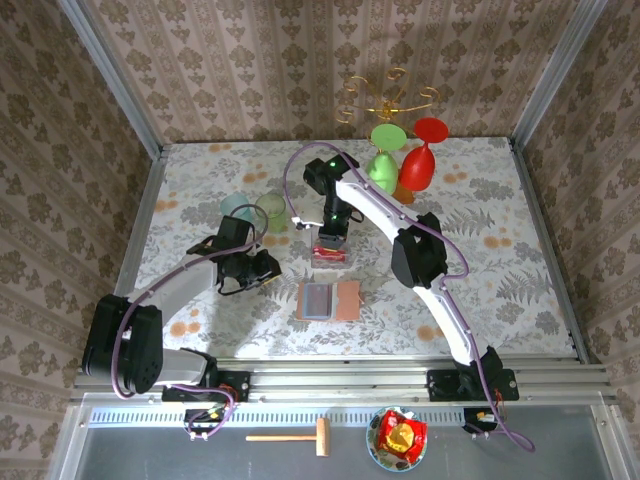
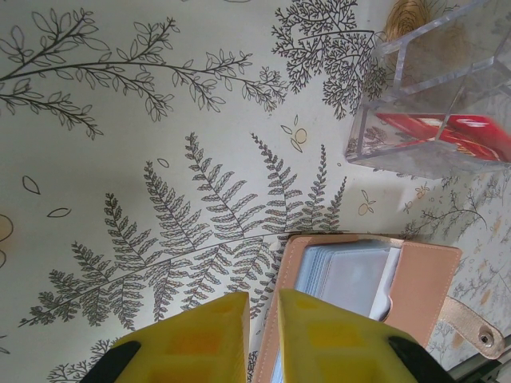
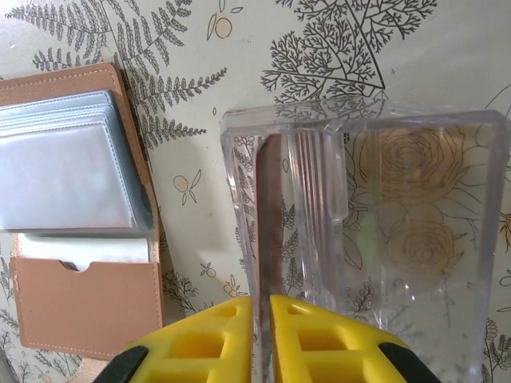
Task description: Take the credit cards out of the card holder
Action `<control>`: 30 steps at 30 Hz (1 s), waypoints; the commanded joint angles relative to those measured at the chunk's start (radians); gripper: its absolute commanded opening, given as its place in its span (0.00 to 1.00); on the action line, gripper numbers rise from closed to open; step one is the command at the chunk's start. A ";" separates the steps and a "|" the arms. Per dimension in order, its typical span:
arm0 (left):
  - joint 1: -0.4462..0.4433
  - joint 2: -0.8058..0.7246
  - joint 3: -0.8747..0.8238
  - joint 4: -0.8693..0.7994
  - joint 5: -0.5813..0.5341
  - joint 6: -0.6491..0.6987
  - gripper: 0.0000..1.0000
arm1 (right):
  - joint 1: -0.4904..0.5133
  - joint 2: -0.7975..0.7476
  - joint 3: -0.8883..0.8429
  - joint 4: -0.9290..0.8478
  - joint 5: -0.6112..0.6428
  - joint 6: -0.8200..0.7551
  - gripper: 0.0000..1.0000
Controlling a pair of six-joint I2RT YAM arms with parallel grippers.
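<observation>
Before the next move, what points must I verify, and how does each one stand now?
1. Card holder lies open and flat: ok.
2. Plastic sleeves free of cards: the top one looks empty; those beneath, cannot tell.
3. Red credit cards lie inside the clear box: ok.
4. Left gripper carries nothing, with its fingers nearly together: ok.
5. Right gripper free of the box wall: cannot tell; the wall runs right at the narrow gap between its fingers.
</observation>
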 commanded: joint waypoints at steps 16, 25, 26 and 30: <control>0.008 0.013 -0.013 0.022 0.019 -0.008 0.17 | 0.007 -0.060 -0.011 -0.003 -0.043 0.044 0.14; 0.008 0.015 -0.016 0.027 0.026 -0.009 0.17 | 0.020 -0.077 -0.100 0.036 -0.034 0.071 0.20; 0.008 0.015 -0.018 0.028 0.027 -0.010 0.17 | 0.020 -0.077 -0.109 0.044 -0.031 0.074 0.21; 0.008 0.011 -0.021 0.026 0.025 -0.010 0.17 | 0.020 -0.077 -0.139 0.080 -0.018 0.081 0.21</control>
